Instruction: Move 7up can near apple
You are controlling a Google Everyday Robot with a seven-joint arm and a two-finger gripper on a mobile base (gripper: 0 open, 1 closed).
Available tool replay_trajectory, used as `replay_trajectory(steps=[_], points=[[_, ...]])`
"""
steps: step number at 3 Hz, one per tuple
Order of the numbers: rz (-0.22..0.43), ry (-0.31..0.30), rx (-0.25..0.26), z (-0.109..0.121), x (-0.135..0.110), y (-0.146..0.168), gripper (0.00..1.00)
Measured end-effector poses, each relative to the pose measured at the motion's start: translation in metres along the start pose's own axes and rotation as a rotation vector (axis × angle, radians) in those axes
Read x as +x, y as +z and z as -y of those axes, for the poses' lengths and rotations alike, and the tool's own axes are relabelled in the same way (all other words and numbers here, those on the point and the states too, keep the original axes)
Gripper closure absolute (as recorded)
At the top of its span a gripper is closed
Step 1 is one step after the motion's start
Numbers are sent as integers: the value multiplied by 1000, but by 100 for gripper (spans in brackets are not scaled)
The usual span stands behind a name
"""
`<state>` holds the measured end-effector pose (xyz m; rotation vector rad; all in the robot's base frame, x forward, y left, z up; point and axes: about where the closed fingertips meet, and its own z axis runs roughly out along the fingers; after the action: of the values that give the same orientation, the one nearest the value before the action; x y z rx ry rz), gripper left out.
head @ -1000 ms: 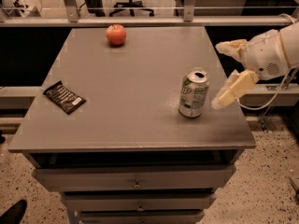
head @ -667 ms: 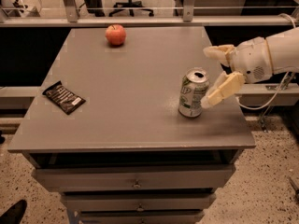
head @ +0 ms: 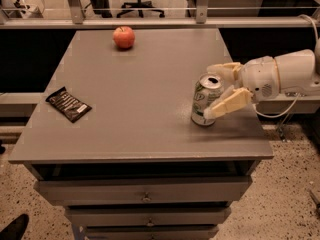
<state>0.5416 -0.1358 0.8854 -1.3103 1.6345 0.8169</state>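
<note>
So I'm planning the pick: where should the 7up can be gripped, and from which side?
Mid-body, across the round wall, coming level from the picture's right. The 7up can stands upright by the table's right edge, and the open gripper straddles it, one finger on each side.

No text legible on 7up can (head: 201,103) label, nor on black packet (head: 68,104). Gripper (head: 208,92) at can, fingers (head: 232,101) apart around it.

At right of frame, the end effector (head: 208,91) spreads its fingers either side of the upright 7up can (head: 200,100). The apple (head: 124,37) sits well apart, upper centre-left.
</note>
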Motion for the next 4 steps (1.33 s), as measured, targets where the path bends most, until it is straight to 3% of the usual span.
replay_trajectory(steps=[2,3,4], points=[[54,38,-37,-9,0,19,64],[73,23,4,1,-10,6,87],[88,-38,127,41,-30,-32,100]])
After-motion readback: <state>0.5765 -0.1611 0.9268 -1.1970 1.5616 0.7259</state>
